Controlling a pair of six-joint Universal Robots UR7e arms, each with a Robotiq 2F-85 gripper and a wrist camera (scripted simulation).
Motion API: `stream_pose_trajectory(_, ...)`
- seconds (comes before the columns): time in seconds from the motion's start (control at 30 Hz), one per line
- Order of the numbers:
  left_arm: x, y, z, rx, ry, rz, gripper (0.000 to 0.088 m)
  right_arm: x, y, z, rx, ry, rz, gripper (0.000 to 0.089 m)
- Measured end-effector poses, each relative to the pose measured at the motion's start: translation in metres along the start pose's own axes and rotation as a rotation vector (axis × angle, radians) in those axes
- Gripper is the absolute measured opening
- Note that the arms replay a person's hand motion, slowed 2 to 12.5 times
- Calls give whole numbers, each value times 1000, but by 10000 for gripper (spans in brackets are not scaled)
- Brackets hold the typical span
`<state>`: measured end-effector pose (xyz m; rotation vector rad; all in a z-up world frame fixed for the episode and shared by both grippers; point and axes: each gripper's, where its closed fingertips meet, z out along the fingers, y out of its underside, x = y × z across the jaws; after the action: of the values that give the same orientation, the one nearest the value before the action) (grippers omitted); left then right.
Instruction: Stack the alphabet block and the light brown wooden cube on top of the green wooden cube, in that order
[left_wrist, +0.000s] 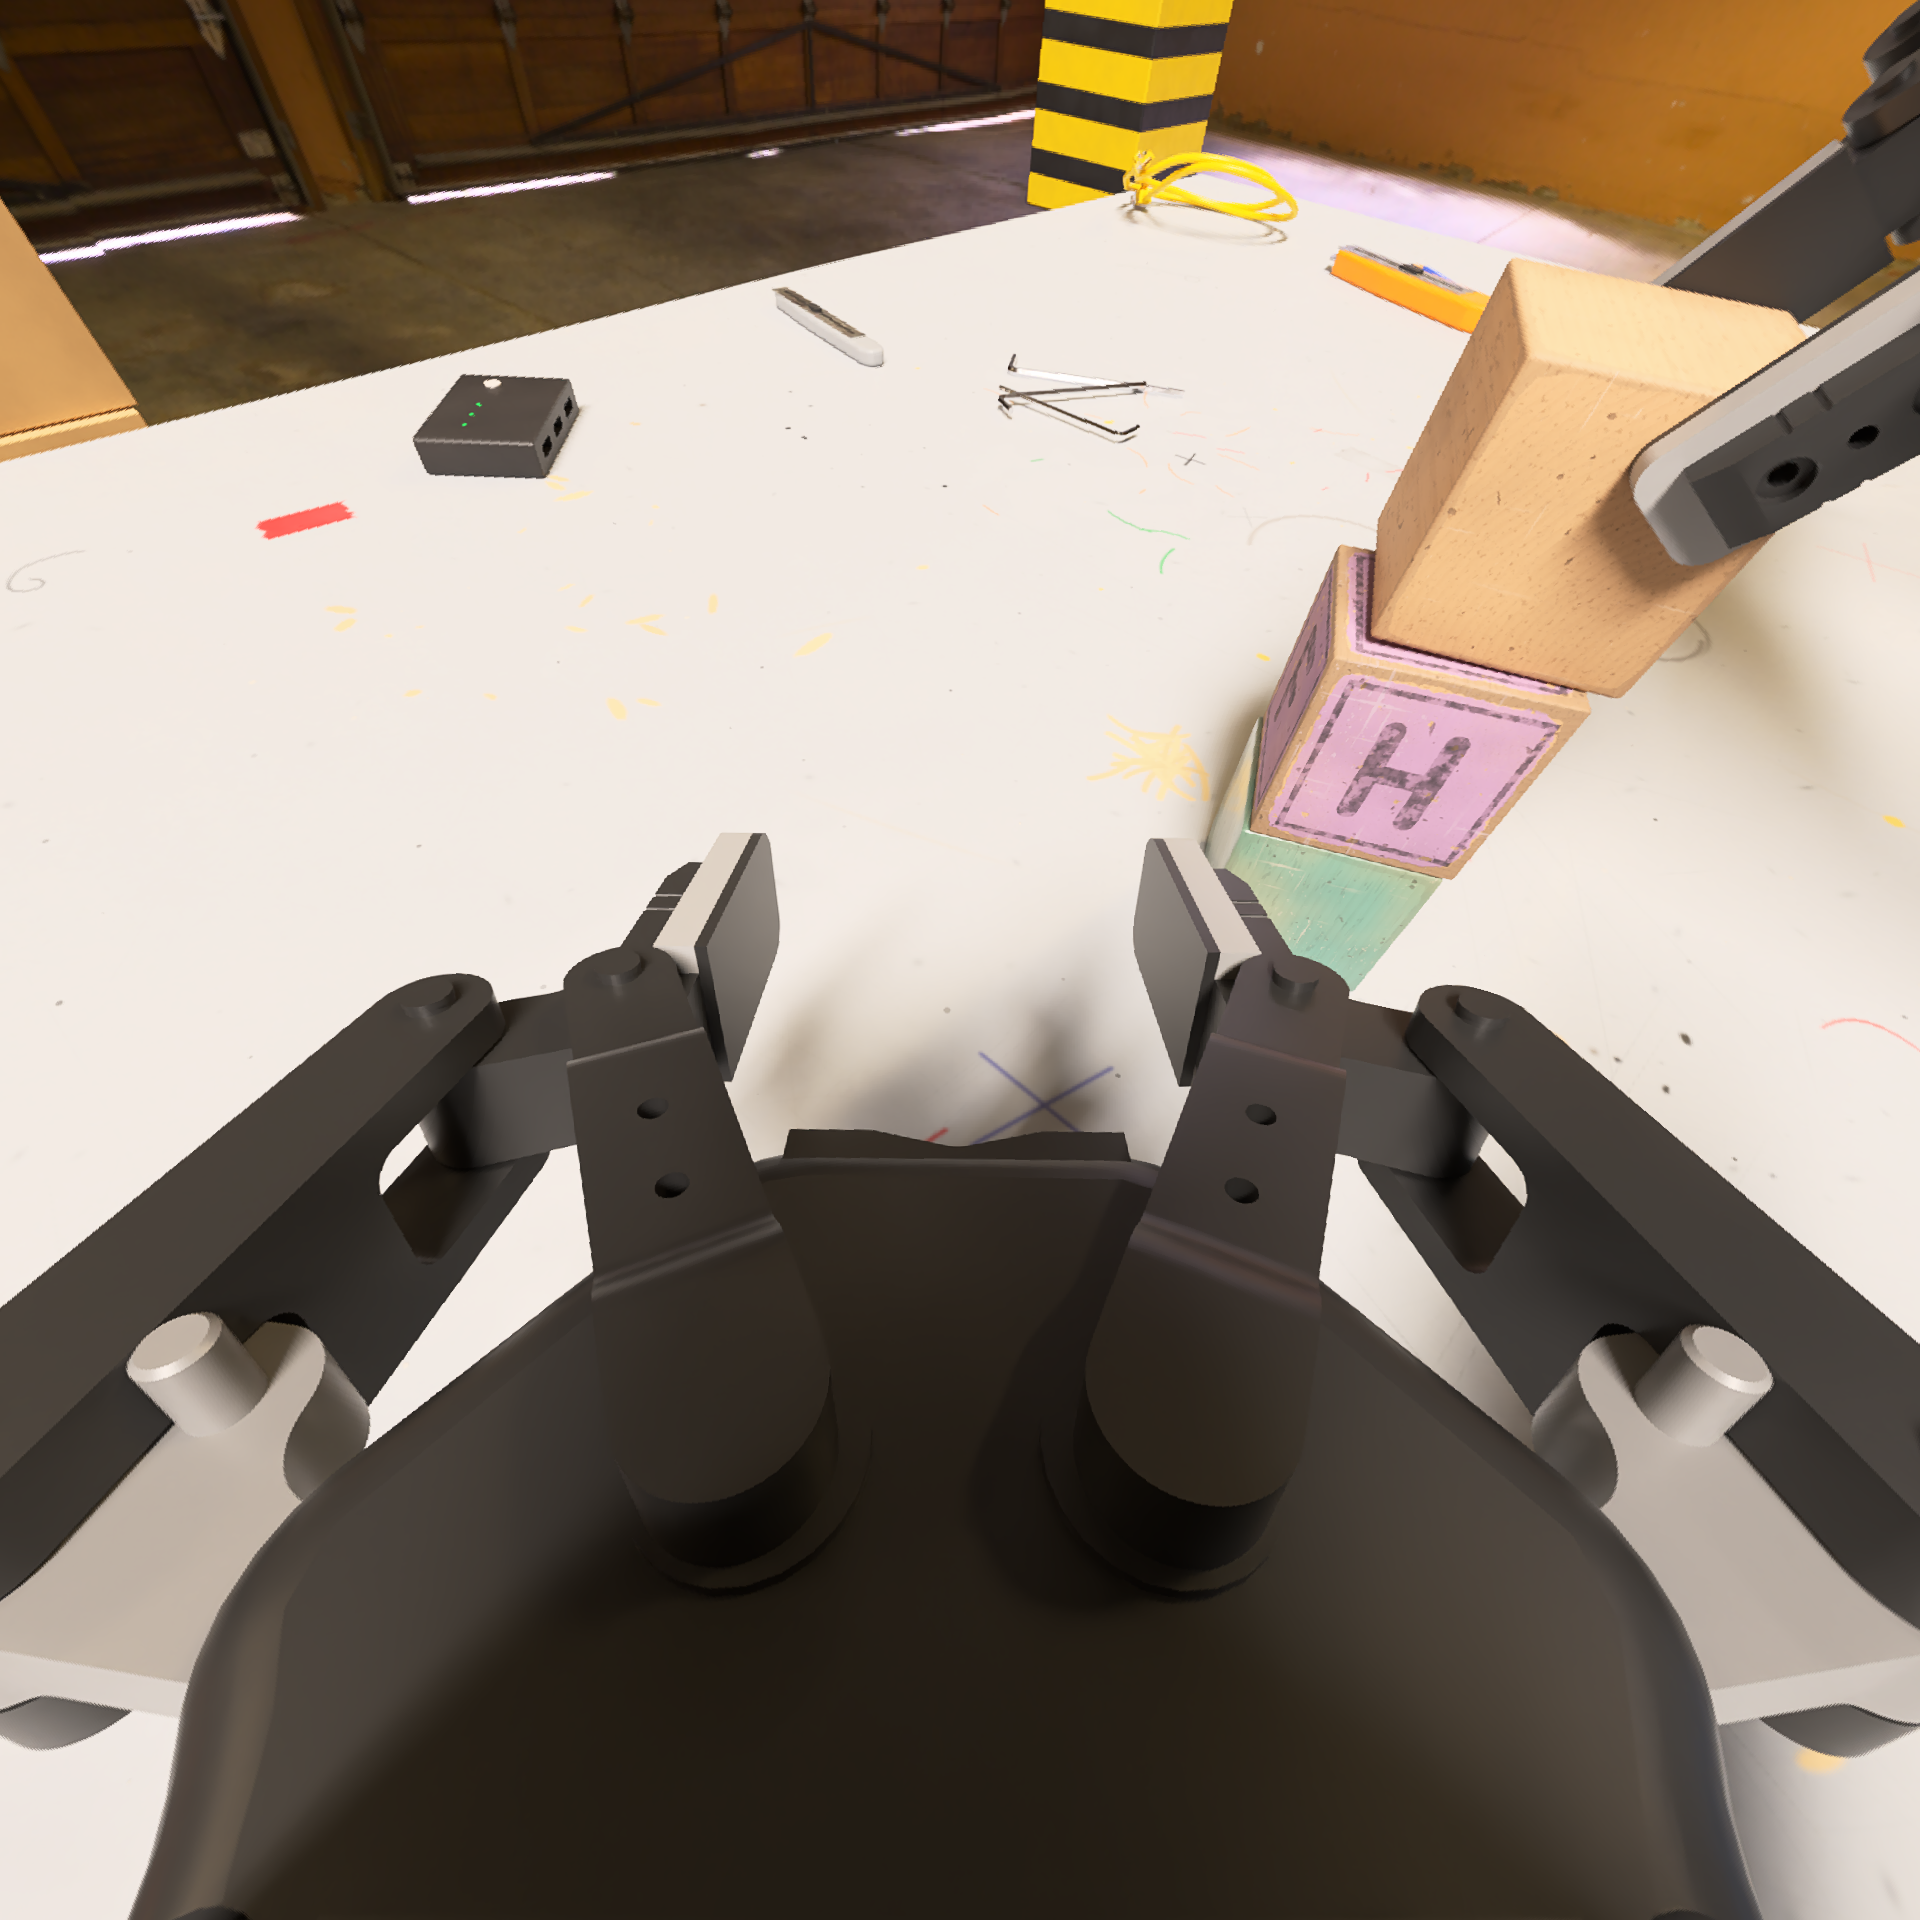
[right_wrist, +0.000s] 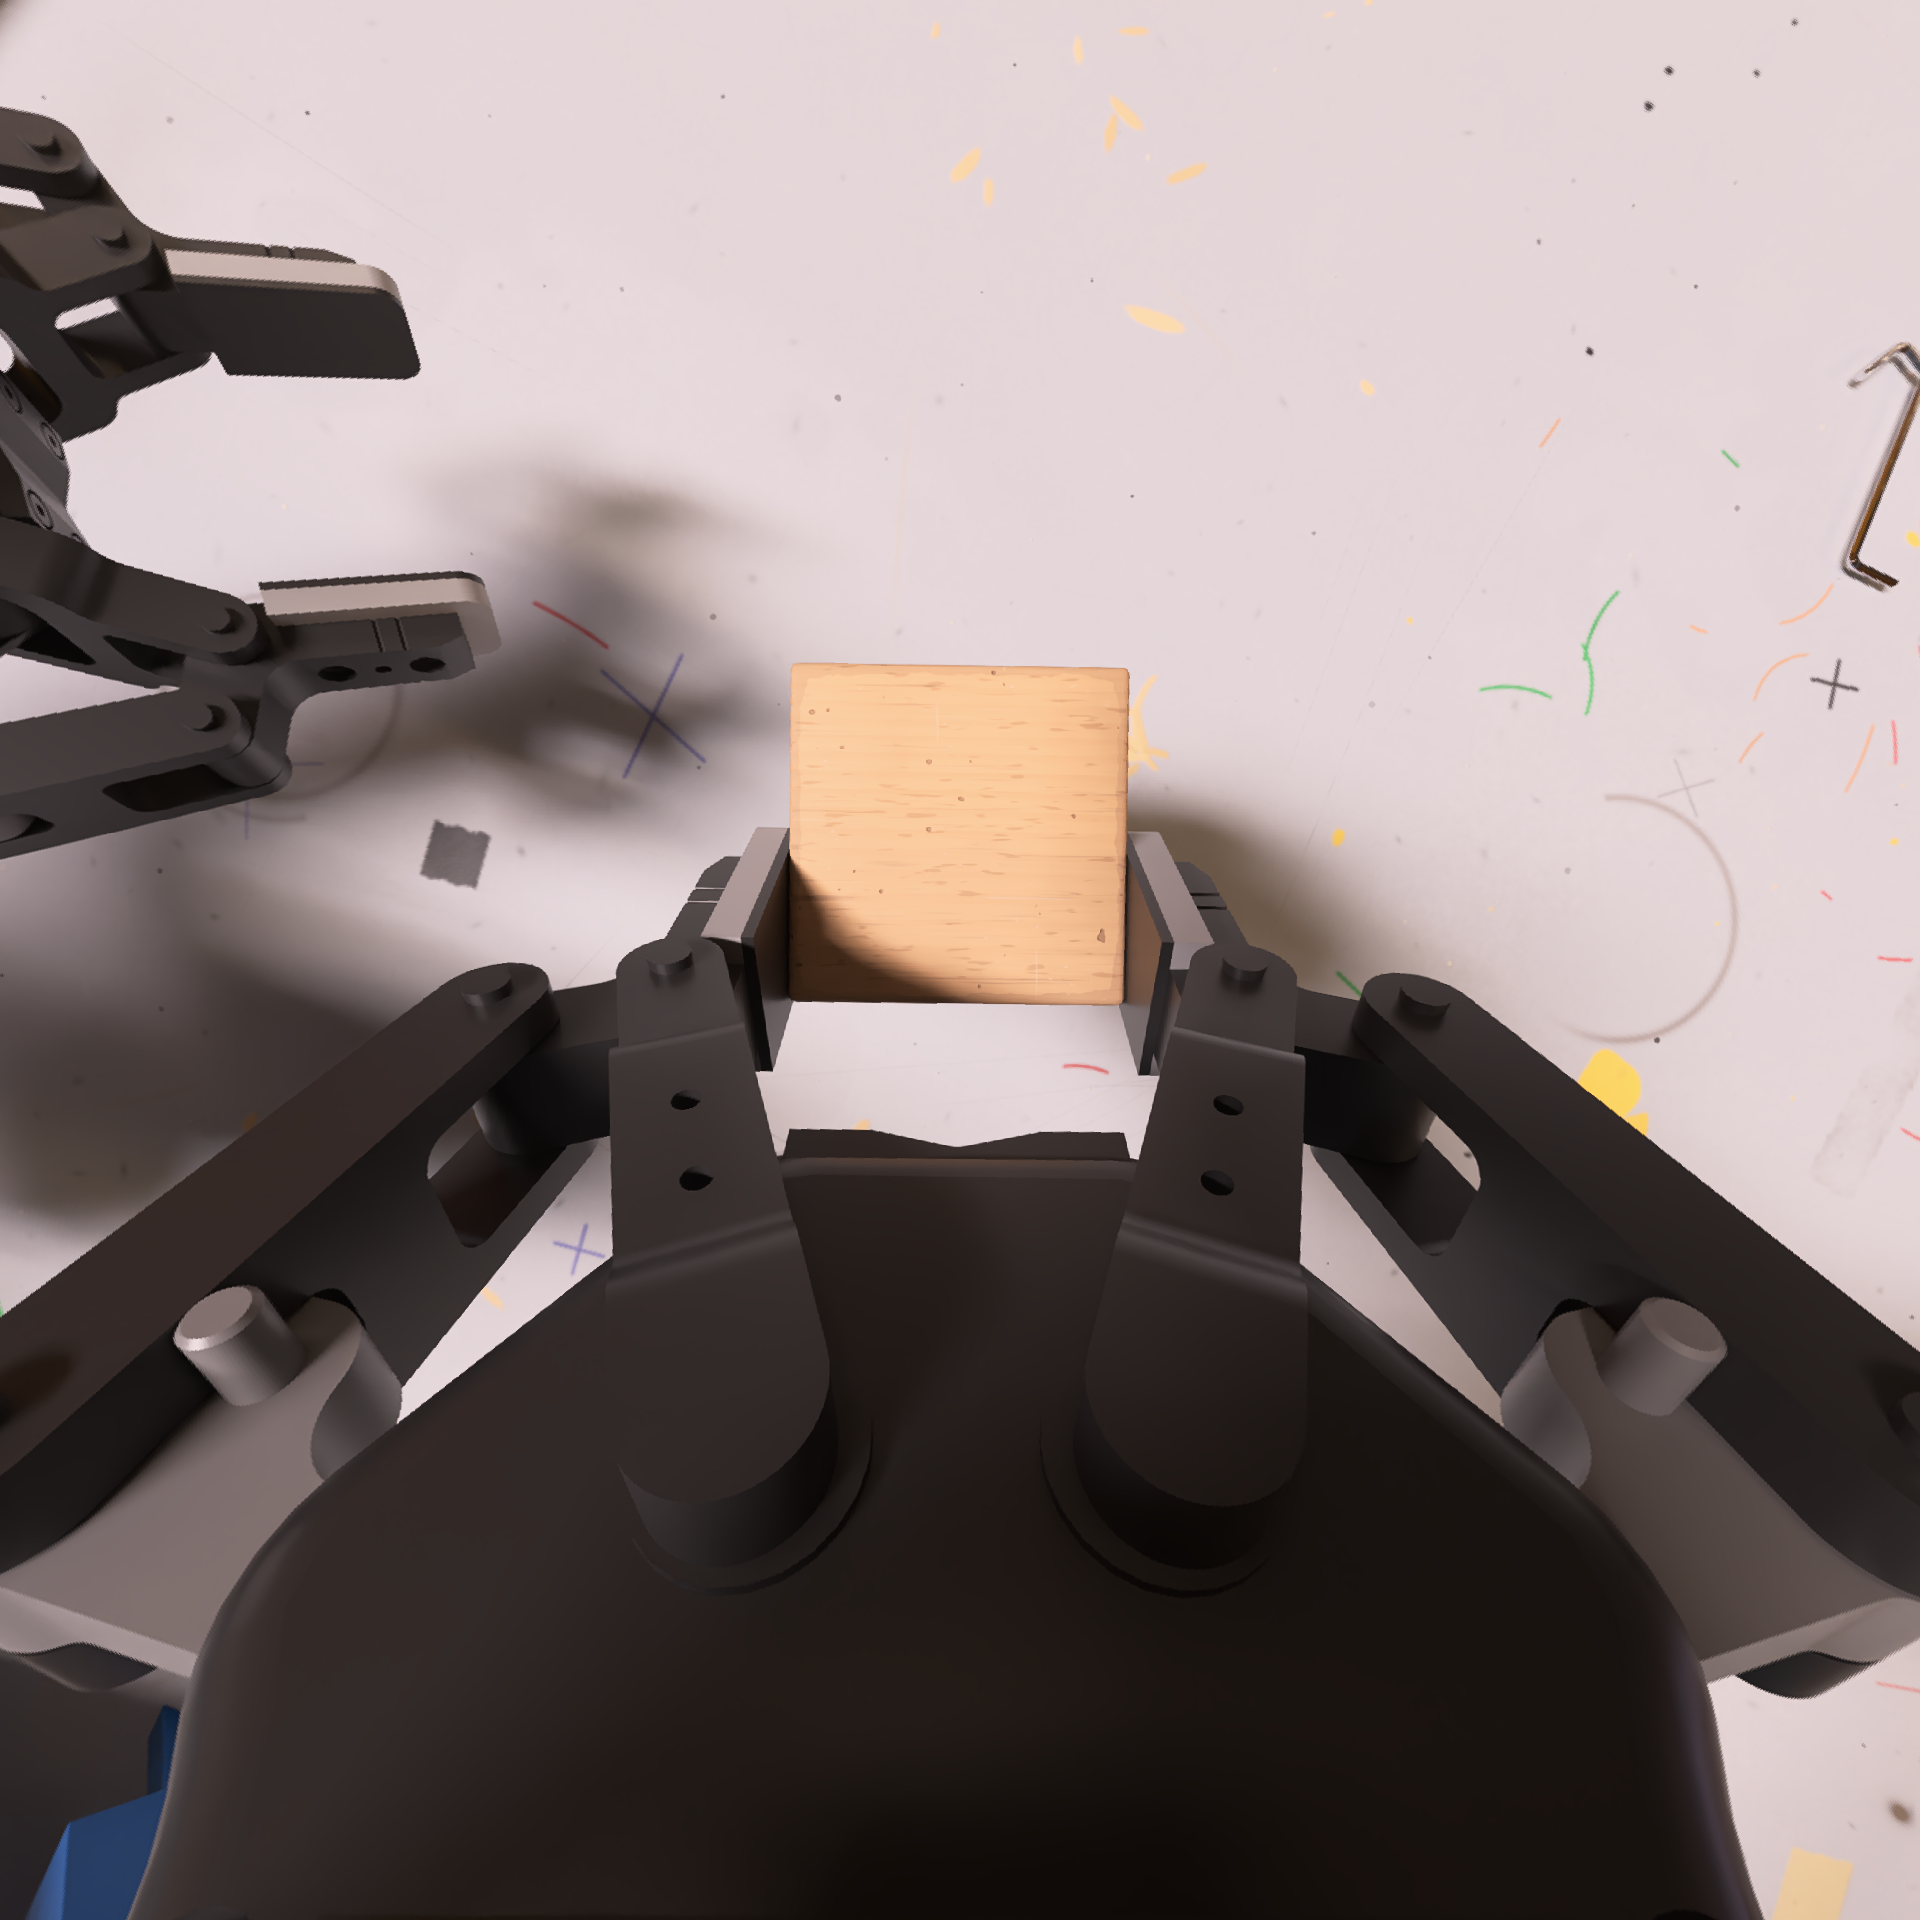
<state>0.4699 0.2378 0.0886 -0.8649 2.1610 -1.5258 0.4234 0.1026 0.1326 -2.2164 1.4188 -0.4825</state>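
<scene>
In the left wrist view a stack stands at the right: the green wooden cube (left_wrist: 1330, 914) on the white table, the pink alphabet block (left_wrist: 1403, 769) on it, and the light brown wooden cube (left_wrist: 1538, 488) on top, turned slightly. My right gripper (right_wrist: 956, 894) is shut on the light brown cube (right_wrist: 956, 831), a pad against each side; one of its fingers (left_wrist: 1766, 457) shows in the left wrist view. The cube hides the blocks below in the right wrist view. My left gripper (left_wrist: 961, 935) is open and empty, just left of the stack; it also shows in the right wrist view (right_wrist: 447, 478).
On the table (left_wrist: 727, 644) behind the stack lie a black box (left_wrist: 499, 426), a silver knife (left_wrist: 831, 327), hex keys (left_wrist: 1081, 400), an orange cutter (left_wrist: 1403, 286) and a yellow cable (left_wrist: 1216, 187). A yellow-black post (left_wrist: 1132, 94) stands beyond the far edge.
</scene>
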Motion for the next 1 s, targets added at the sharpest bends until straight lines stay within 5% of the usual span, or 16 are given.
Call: stream_pose_trajectory(1.0, 1, -6, -3, 26, 32, -46, 598, 0, -1, 4, -30, 16, -4, 519)
